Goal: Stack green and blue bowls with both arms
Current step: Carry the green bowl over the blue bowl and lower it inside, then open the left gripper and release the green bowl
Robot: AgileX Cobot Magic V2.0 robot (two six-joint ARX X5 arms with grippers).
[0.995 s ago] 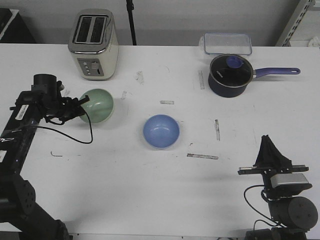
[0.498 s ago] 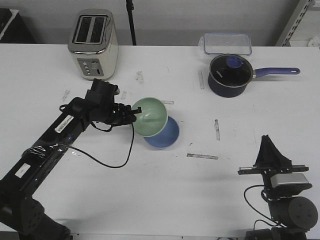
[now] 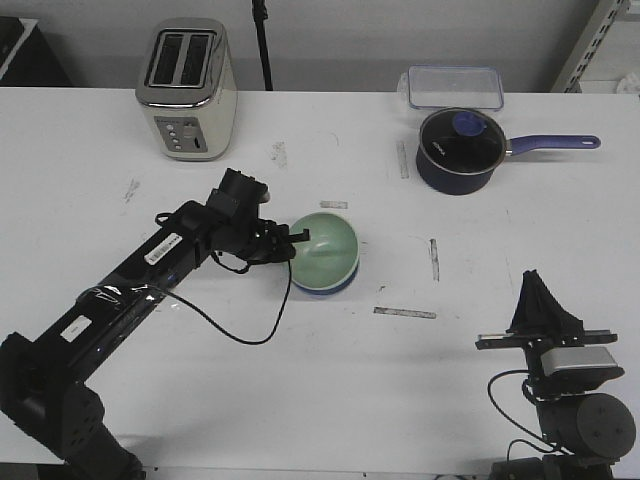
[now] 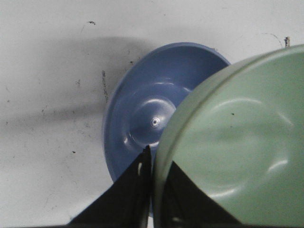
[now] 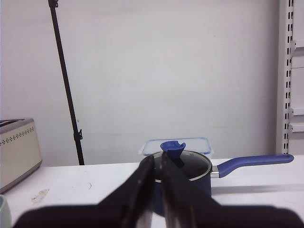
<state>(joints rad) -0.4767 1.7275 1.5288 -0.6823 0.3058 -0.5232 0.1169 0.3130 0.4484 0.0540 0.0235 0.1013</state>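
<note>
The pale green bowl (image 3: 325,250) is tilted and sits over the blue bowl (image 3: 332,288), of which only a lower sliver shows in the front view. My left gripper (image 3: 300,238) is shut on the green bowl's left rim, one finger inside and one outside. In the left wrist view the green bowl (image 4: 237,156) overlaps the blue bowl (image 4: 137,109), with my left gripper (image 4: 153,156) pinching its rim. My right gripper (image 3: 533,280) is shut and empty at the table's near right, far from the bowls; it also shows in the right wrist view (image 5: 157,159).
A cream toaster (image 3: 188,88) stands at the back left. A dark saucepan with a purple handle (image 3: 458,150) and a clear lidded container (image 3: 455,87) stand at the back right. The left arm's black cable trails on the table below the arm.
My left arm carried the green bowl to the right, from the table's left side to over the blue bowl. The right arm has not moved.
</note>
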